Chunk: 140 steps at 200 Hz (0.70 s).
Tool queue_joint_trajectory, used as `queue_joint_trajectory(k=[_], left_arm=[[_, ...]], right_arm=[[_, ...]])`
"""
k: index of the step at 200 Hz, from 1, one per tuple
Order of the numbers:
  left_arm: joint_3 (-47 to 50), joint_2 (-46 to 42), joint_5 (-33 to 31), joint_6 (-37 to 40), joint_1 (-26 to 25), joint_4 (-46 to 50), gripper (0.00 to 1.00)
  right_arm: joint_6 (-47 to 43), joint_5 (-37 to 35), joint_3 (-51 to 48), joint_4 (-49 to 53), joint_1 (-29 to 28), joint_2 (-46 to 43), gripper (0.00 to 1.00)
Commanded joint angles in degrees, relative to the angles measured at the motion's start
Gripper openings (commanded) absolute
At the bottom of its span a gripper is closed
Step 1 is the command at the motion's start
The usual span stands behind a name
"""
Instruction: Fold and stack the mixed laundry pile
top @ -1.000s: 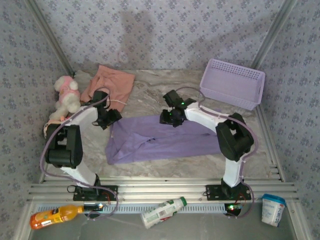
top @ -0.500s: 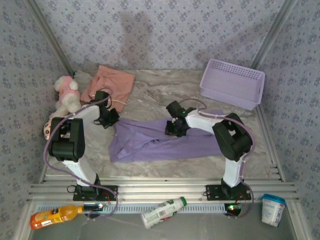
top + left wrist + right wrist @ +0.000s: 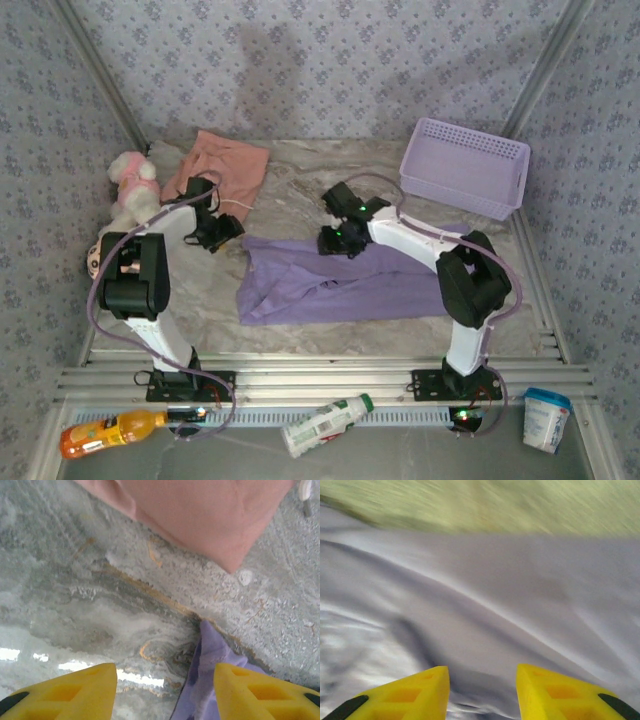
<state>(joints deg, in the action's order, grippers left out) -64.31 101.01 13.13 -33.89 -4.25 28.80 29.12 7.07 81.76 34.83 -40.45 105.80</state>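
Across the middle of the marble table (image 3: 330, 180) lies the lavender shirt (image 3: 350, 285), spread left to right and rumpled, with its left end bunched. Well to the far left, the pink shorts (image 3: 222, 165) lie flat, apart from the shirt, a white drawstring (image 3: 235, 205) trailing from their near edge. The left gripper (image 3: 224, 232) hangs between the two garments, just beside the shirt's far-left corner. In the left wrist view its yellow fingers (image 3: 62, 692) stand open with nothing between them but bare marble and that shirt corner (image 3: 210, 675), which lies close to the right-hand finger; the shorts (image 3: 200, 515) fill the far part of that view. The right gripper (image 3: 332, 242) is over the shirt's far edge, near the middle of the table. Its wrist view is blurred, but its fingers (image 3: 407, 692) are parted over smooth lavender cloth (image 3: 485, 595); whether they touch it I cannot tell. A lavender basket (image 3: 465, 165) sits far right and a plush toy (image 3: 132, 190) far left.
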Motion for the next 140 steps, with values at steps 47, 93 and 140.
queue_joint_trajectory(k=[47,93,140], left_arm=[[6.7,-11.2,6.7,-4.9,-3.4,-2.0,0.29],[11.2,-8.9,6.9,-8.2,-5.9,-6.7,0.31],[10.6,-3.2,4.4,-6.9,-7.5,-6.1,0.32]], right_arm=[[-5.9,3.5,11.8,2.6,-6.8,13.7,0.43],[-7.1,5.0,12.6,3.1,-8.8,15.9,0.33],[-6.7,1.6,9.5,3.7,-9.0,11.4,0.15]])
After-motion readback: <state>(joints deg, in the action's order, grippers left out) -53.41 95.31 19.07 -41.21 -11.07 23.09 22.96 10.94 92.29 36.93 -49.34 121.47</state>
